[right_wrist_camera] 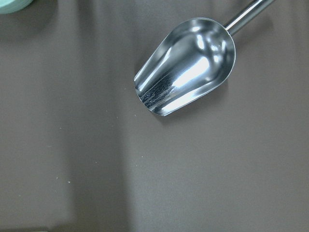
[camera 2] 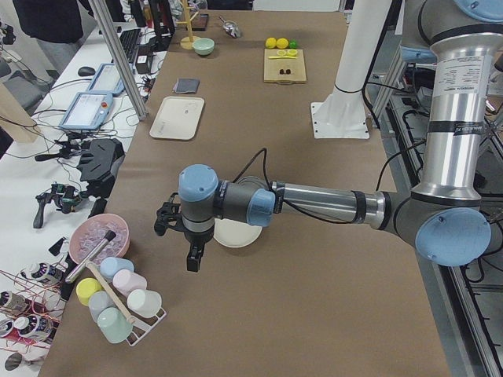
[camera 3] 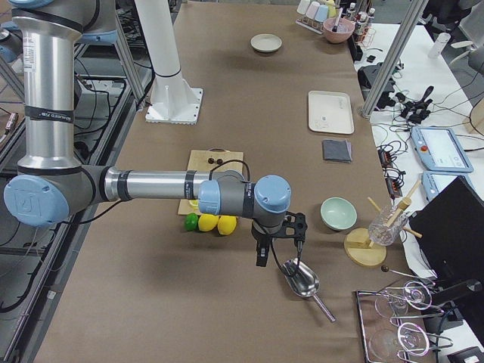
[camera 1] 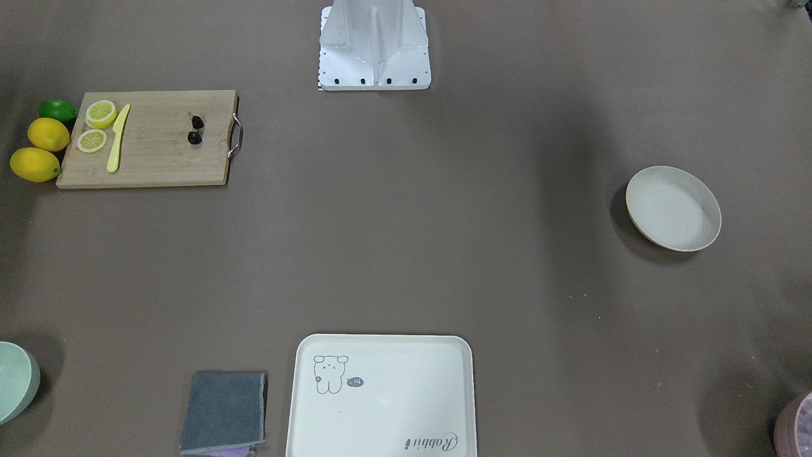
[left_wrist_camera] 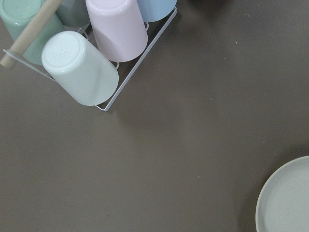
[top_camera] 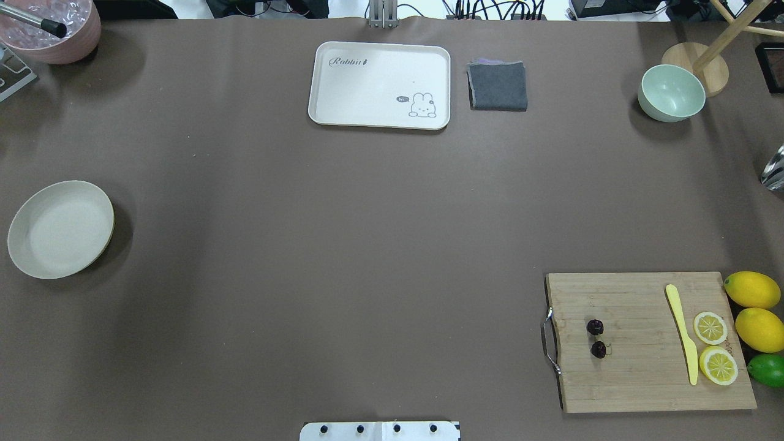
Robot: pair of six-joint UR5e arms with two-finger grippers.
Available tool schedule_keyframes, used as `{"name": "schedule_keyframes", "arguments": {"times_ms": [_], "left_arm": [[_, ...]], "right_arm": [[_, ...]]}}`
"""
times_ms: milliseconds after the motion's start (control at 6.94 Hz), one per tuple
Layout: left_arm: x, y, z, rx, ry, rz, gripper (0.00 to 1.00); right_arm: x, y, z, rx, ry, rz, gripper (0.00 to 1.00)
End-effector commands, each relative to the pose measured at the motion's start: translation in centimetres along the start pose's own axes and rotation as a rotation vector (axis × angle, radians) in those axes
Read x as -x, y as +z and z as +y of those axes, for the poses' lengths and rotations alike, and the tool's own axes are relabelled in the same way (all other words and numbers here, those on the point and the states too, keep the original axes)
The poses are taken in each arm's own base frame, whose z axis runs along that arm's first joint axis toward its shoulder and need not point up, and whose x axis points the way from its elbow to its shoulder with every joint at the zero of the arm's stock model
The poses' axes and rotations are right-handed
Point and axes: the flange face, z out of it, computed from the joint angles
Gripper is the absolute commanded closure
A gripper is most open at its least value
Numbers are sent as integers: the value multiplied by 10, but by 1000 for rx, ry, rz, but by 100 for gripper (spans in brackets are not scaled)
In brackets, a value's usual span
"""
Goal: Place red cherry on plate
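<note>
Brown-covered table (top_camera: 343, 245): two red cherries (top_camera: 595, 327) lay on a cutting board (top_camera: 637, 373) near a yellow knife (top_camera: 683, 340) and 2 lemon slices (top_camera: 710, 327), well apart from the plate (top_camera: 60, 229). Left gripper (camera 2: 192, 258) hung beside the plate, right gripper (camera 3: 262, 255) by a metal scoop (right_wrist_camera: 186, 65); the right one's fingers were wide apart, but whether the left one's were apart or together could not be told.

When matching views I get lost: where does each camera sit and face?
Front-facing: across the table, facing the robot, looking down; base shows.
Overhead: behind the robot, looking forward and down; base edge only.
Left: table's left end, looking along it; left arm near.
Right: opposite end; right arm near.
Left wrist: down on cups, plate rim; no body.
Right wrist: down on scoop; no body.
Shared: front-facing and overhead both show cherries and plate, mirrored.
</note>
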Motion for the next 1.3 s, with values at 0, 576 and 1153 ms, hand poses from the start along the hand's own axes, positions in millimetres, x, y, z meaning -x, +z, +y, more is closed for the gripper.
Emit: {"name": "schedule_keyframes", "arguments": {"times_ms": [0, 576, 1153], "left_arm": [[-1, 1, 1, 3, 1, 1, 2], [-36, 12, -9, -1, 79, 37, 2], [-102, 79, 4, -24, 39, 121, 2]], "right_arm": [[1, -1, -1, -3, -2, 0, 0], [7, -7, -3, -15, -12, -1, 0], [6, -6, -3, -14, -12, 4, 0]]}}
